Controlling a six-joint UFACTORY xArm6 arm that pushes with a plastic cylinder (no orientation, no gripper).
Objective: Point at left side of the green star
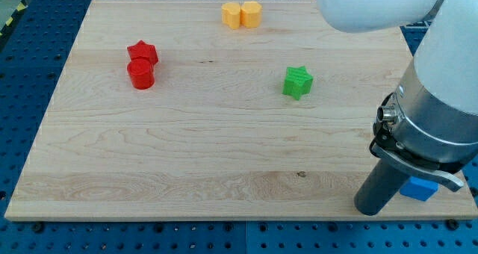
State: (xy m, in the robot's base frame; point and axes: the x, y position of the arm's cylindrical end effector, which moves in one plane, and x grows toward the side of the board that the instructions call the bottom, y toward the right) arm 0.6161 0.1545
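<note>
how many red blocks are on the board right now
2. A red star near the view's upper left, and a red cylinder touching it just below. The arm covers the view's right side, so another could be hidden there.

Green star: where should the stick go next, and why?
Probably slide my tip toward the view's upper left, aiming for bare board just left of the green star. My tip sits near the board's bottom right corner, beside the blue block, far from the star, with open wood between them.
</note>
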